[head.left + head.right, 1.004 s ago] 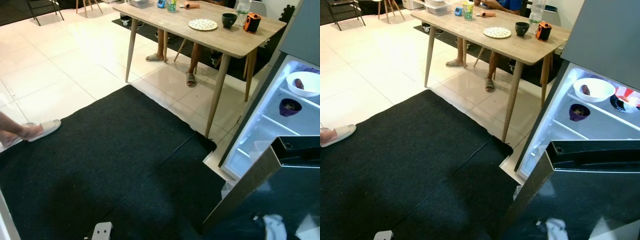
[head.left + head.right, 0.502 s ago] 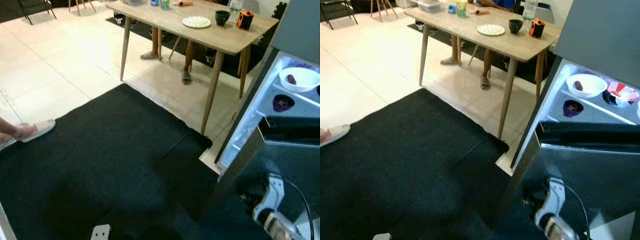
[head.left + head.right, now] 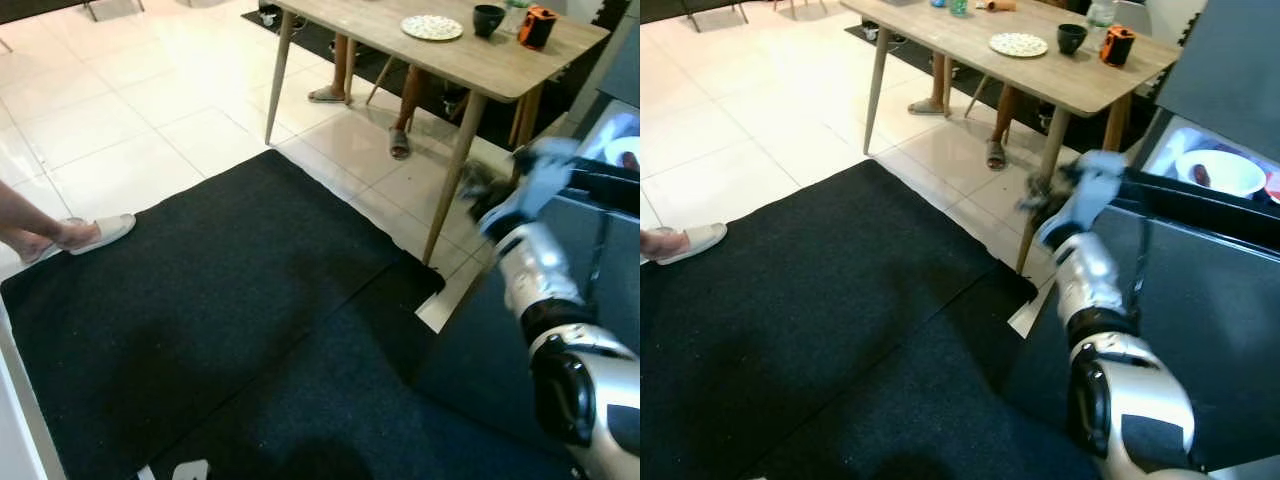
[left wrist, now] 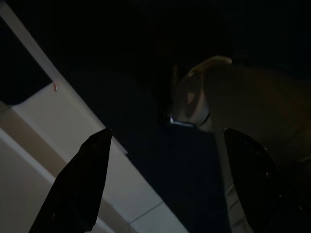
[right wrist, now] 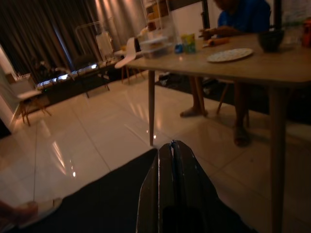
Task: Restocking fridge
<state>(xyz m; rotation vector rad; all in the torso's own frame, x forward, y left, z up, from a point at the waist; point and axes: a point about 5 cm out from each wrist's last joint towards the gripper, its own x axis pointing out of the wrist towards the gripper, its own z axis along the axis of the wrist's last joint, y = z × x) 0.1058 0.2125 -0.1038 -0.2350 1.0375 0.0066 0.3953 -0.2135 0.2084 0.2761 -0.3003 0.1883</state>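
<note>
Right arm raised toward the open fridge (image 3: 1200, 215) at far right; right gripper (image 3: 1040, 197) is blurred in the head views, at the top edge of the dark fridge door (image 3: 1185, 290). In the right wrist view its fingers (image 5: 171, 187) lie pressed together with nothing between them, pointing out across the room toward the wooden surface (image 5: 252, 65). Judgement: the arm is up there to deal with the door, push or swing it, rather than to carry stock, since it holds nothing. Left gripper (image 4: 165, 179) hangs idle in the shade over the black mat (image 3: 230, 320), its fingers spread wide apart and empty. Inside the lit fridge, a white bowl (image 3: 1217, 172) with something dark in it rests on an upper shelf, so that shelf is already partly stocked. No item to be restocked is in either gripper; cannot tell from here where the goods to load are. On the surface: a patterned plate (image 3: 1018, 44), a dark cup (image 3: 1072, 38), an orange object (image 3: 1117, 45), well apart from the fridge. A person sits behind it, legs (image 3: 1000, 120) under it; another person's slippered foot (image 3: 85, 232) rests at the left edge of the mat.
</note>
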